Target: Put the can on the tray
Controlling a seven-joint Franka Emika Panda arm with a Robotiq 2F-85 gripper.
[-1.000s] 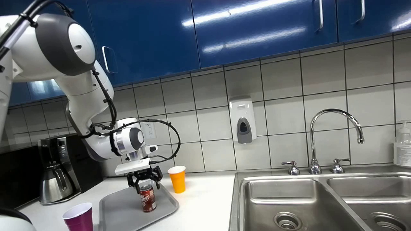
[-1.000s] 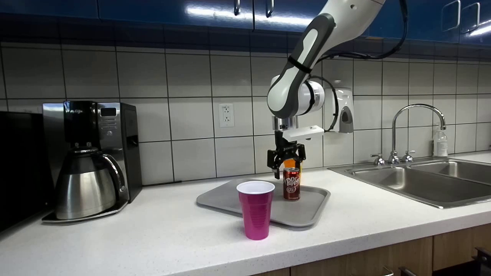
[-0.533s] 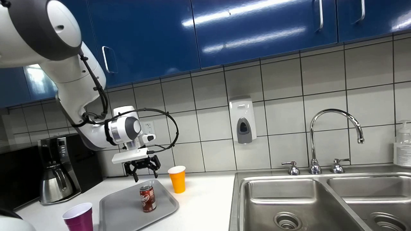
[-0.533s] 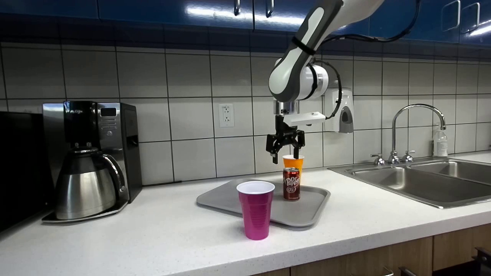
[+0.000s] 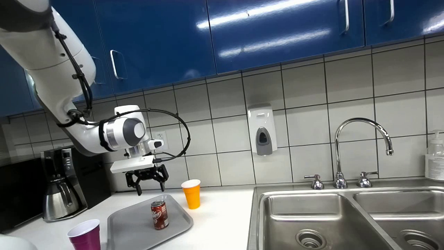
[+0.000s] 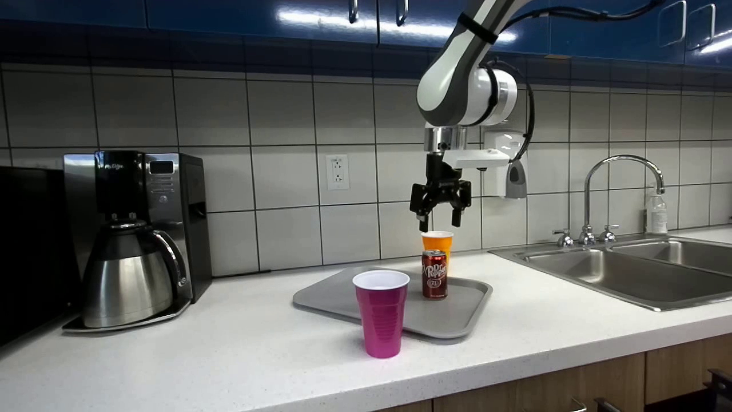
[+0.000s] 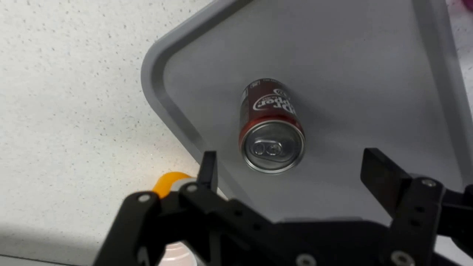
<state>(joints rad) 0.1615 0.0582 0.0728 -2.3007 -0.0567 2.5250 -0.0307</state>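
The red can [image 5: 160,215] stands upright on the light-grey tray [image 5: 130,225], toward the tray's corner near the orange cup. In an exterior view the can [image 6: 434,276] is seen on the tray [image 6: 337,294] with its lettering facing out. My gripper [image 5: 151,190] is open and empty, held above the can and apart from it; it also shows in an exterior view [image 6: 440,223]. In the wrist view the can's silvery top [image 7: 273,146] lies between and ahead of the spread fingers [image 7: 289,162], touching neither, with the tray's surface [image 7: 351,74] around it.
An orange cup [image 5: 191,194] stands just off the tray by the wall. A purple cup [image 6: 382,315] stands at the tray's side. A coffee maker [image 6: 137,240] and a steel sink [image 5: 305,208] flank the counter. Blue cabinets hang above.
My open gripper was around the can's top one second ago. It has risen straight off and drawn back a little. The can and tray have stayed in place.
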